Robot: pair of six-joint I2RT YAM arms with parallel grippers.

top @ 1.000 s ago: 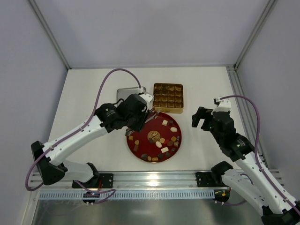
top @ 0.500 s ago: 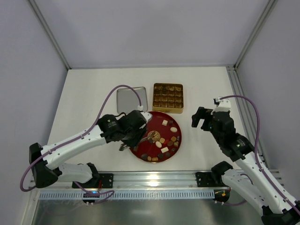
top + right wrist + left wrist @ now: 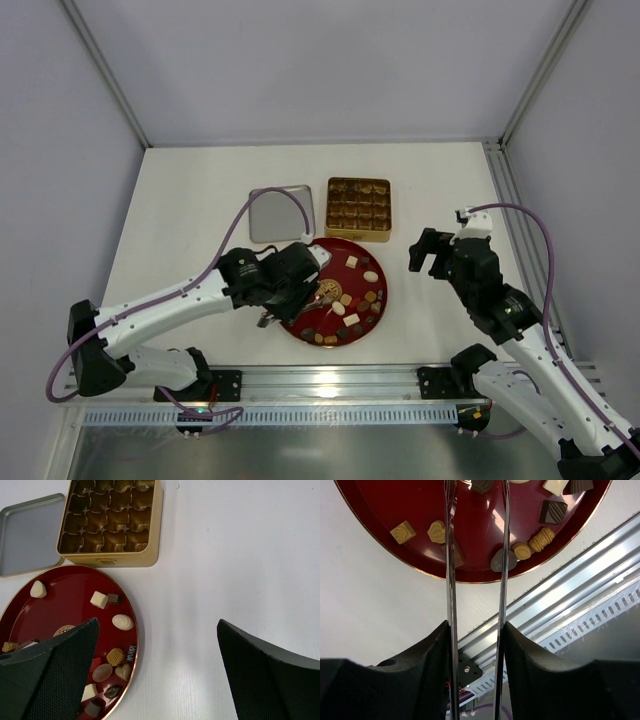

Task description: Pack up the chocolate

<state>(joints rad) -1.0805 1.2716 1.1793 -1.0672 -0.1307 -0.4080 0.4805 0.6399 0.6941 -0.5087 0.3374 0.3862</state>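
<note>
Several small chocolates, dark, caramel and white, lie on a round red plate. My left gripper hovers over the plate's left side, shut on thin metal tongs. In the left wrist view the two tong blades run from my left gripper up over the plate, blades apart, tips out of frame, with chocolates beside them. My right gripper is open and empty, right of the plate. The right wrist view shows that gripper above bare table beside the chocolates.
A square gold tin with an empty grid stands behind the plate, also in the right wrist view. Its grey lid lies flat to its left. An aluminium rail runs along the near table edge.
My left arm has drawn back from the tin and lid toward the near side, now over the plate's left part, uncovering the lid. The right arm has not moved.
</note>
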